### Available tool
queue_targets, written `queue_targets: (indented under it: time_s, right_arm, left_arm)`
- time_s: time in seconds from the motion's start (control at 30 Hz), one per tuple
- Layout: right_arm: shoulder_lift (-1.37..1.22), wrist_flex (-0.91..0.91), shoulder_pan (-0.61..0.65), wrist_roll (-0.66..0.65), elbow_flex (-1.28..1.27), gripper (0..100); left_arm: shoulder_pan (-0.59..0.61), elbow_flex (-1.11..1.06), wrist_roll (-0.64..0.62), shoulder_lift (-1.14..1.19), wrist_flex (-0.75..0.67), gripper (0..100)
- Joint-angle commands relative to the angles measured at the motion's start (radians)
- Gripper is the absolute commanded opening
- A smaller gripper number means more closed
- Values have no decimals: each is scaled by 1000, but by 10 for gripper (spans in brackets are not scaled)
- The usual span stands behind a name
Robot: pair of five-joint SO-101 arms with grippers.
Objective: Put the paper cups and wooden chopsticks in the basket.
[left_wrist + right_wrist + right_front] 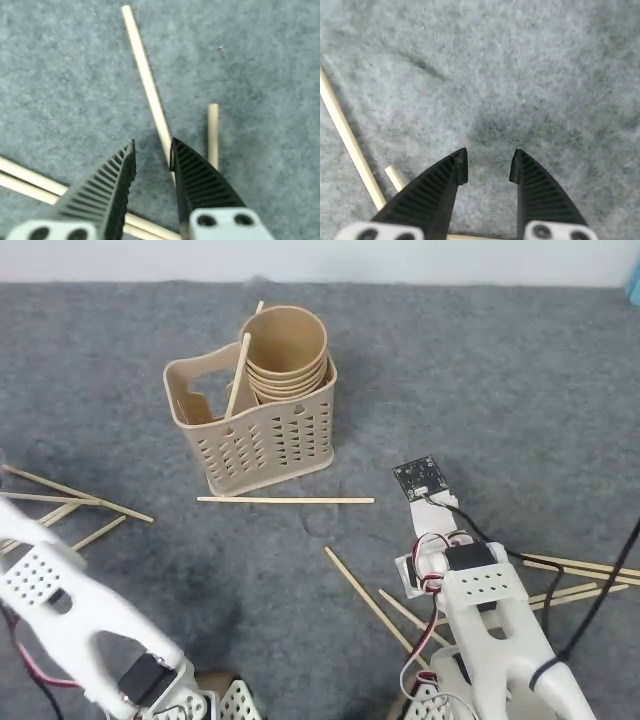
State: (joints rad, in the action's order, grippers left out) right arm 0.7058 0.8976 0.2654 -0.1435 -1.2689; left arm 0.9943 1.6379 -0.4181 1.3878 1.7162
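Hovering with jaws spread, left gripper [152, 150] had chopstick [145, 75] running lengthwise under one jaw, 8 o'clock of basket [270, 440].

Three cameras, one carpet [500, 370]
High view looks down on all; wrist views point down close, sharing its scattered chopsticks [285, 500].

You are looking at a grey carpeted table [520, 390]. The basket [270, 445] is standing toward its far edge. One chopstick [285, 500] is lying just beside it. A left cluster [78, 494] is lying near the left edge, and a right cluster [580, 566] near the right edge.
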Motion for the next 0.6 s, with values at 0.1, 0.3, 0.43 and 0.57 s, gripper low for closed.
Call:
queue_targets:
  time_s: [0.1, 0.3, 0.43, 0.57]
  right_arm:
    - [28, -8, -2, -15, 5, 154]
    - [28, -8, -2, -72, 5, 154]
    - [28, -8, -2, -77, 5, 154]
    - [28, -8, -2, -77, 5, 154]
  left_arm:
    - [-35, 12, -60, 20, -153, 115]
    - [-35, 7, -57, 80, -153, 111]
    - [-21, 12, -17, 123, -149, 111]
    - [-20, 15, 20, 132, -81, 110]
